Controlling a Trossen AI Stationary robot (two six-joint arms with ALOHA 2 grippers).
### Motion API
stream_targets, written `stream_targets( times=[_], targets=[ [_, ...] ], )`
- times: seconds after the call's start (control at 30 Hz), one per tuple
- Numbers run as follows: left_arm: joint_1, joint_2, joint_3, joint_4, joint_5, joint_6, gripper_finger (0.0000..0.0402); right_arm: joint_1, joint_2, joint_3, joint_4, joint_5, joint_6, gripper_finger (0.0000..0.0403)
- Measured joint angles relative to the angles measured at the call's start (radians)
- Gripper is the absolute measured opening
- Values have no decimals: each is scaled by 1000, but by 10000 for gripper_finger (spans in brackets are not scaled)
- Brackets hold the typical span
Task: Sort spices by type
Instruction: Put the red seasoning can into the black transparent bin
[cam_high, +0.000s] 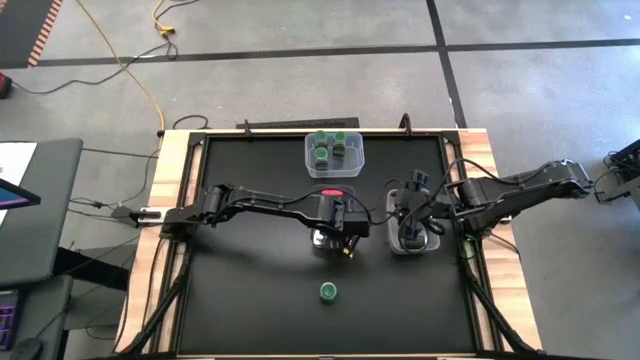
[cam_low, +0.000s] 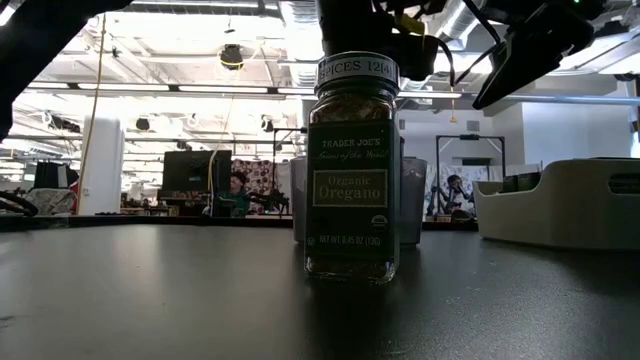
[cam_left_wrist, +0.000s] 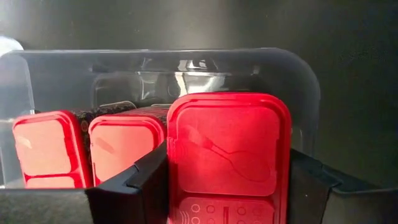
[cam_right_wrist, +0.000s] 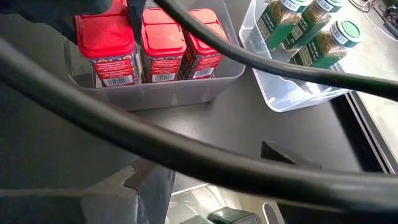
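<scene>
Red, square-lidded spice tin (cam_left_wrist: 228, 155) is pinched by the left gripper (cam_left_wrist: 227, 186) over its clear tub (cam_left_wrist: 298, 81) mid-table; right gripper (cam_high: 412, 232) state cannot be told.

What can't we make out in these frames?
- Contents of the right-hand tub: in the high view the right gripper sits over it; the low view shows only its wall and dark tops above the rim.
- The red containers in the high view: the left gripper covers them.
- Whatever is behind the oregano jar: in the low view, the jar blocks it.
</scene>
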Motion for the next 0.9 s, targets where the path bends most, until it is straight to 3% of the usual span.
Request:
stream_targets(
  times=[0.4,0.9],
  targets=[
    [37,0,0,-1,-2,-214,224,0,0,0,1,0,0,265],
    [44,0,0,-11,6,-69,224,0,0,0,-1,0,-3,265]
  ],
)
